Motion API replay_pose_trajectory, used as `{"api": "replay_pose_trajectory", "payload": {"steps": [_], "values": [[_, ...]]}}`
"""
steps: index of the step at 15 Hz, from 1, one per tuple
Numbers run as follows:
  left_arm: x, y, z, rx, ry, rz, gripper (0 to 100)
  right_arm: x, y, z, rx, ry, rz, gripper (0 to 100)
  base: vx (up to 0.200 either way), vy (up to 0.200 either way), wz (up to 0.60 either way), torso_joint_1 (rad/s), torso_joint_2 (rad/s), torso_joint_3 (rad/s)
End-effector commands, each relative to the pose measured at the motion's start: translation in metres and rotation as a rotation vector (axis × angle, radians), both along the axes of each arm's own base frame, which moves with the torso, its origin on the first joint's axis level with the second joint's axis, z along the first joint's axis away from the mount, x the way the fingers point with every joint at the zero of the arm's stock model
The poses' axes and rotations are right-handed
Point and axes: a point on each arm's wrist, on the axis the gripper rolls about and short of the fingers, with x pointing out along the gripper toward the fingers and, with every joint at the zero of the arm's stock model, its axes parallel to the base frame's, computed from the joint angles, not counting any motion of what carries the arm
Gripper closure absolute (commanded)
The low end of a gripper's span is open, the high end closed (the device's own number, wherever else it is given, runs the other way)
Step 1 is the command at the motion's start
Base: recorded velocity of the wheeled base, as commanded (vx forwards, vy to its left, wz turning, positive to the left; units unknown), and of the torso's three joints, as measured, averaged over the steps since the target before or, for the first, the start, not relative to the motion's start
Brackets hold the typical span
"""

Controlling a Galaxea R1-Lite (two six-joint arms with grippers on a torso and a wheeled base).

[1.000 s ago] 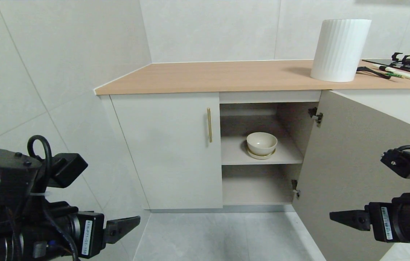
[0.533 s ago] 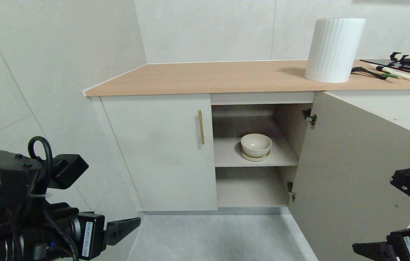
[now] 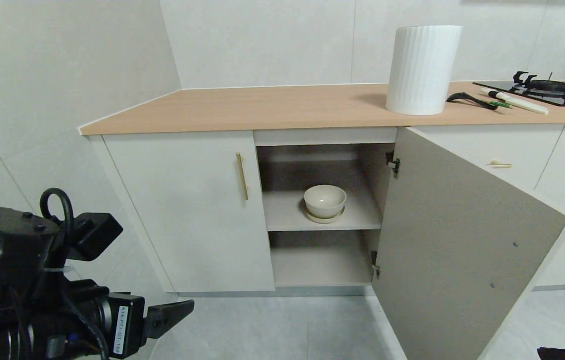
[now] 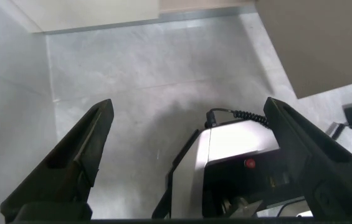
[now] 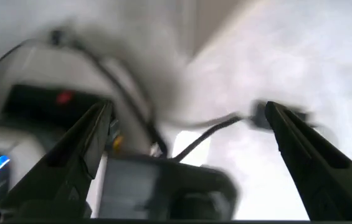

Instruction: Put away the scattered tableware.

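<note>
While left hand [image 4: 188, 107] and right hand [image 5: 188, 109] gape empty, bowl [image 3: 325, 200] (shelved) sits well ahead.

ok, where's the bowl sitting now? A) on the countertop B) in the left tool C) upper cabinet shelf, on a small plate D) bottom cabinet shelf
C: the bowl sits on a small plate on the upper shelf, inside the cabinet whose door stands open.
</note>
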Motion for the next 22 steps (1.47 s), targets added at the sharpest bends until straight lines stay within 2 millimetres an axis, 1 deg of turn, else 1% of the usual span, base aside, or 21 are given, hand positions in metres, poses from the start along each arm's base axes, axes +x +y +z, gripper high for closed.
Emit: {"api": "replay_pose_trajectory", "payload": {"steps": [1, 4, 6, 8, 11, 13, 16, 19, 21, 22], "values": [[0.000, 0.000, 0.000, 0.000, -0.001, 0.001, 0, -0.001, -0.006, 0.004, -0.010, -0.032, -0.051, 0, 0.000, 0.000, 0.00, 0.000, 0.00, 0.000], [0.000, 0.000, 0.000, 0.000, 0.000, 0.001, 0, 0.014, -0.019, 0.004, -0.047, -0.022, -0.187, 0, 0.000, 0.000, 0.00, 0.000, 0.00, 0.000], [0.000, 0.000, 0.000, 0.000, -0.001, 0.001, 0, 0.021, -0.032, 0.006, -0.076, -0.025, -0.260, 0, 0.000, 0.000, 0.00, 0.000, 0.00, 0.000], [0.000, 0.000, 0.000, 0.001, 0.002, 0.001, 0, 0.028, -0.044, 0.008, -0.096, -0.065, -0.326, 0, 0.000, 0.000, 0.00, 0.000, 0.00, 0.000], [0.000, 0.000, 0.000, -0.002, 0.001, 0.001, 0, 0.049, -0.059, 0.009, -0.082, -0.129, -0.437, 0, 0.000, 0.000, 0.00, 0.000, 0.00, 0.000], [0.000, 0.000, 0.000, -0.002, 0.001, 0.001, 0, 0.065, -0.066, 0.004, -0.077, -0.138, -0.480, 0, 0.000, 0.000, 0.00, 0.000, 0.00, 0.000], [0.000, 0.000, 0.000, -0.002, 0.001, 0.001, 0, 0.085, -0.073, -0.006, -0.067, -0.147, -0.528, 0, 0.000, 0.000, 0.00, 0.000, 0.00, 0.000], [0.000, 0.000, 0.000, -0.002, 0.001, 0.001, 0, 0.096, -0.072, -0.014, -0.038, -0.174, -0.549, 0, 0.000, 0.000, 0.00, 0.000, 0.00, 0.000], [0.000, 0.000, 0.000, -0.001, 0.003, 0.001, 0, 0.099, -0.072, -0.016, -0.036, -0.183, -0.544, 0, 0.000, 0.000, 0.00, 0.000, 0.00, 0.000], [0.000, 0.000, 0.000, -0.001, 0.003, 0.001, 0, 0.105, -0.068, -0.020, -0.013, -0.207, -0.543, 0, 0.000, 0.000, 0.00, 0.000, 0.00, 0.000]]}}
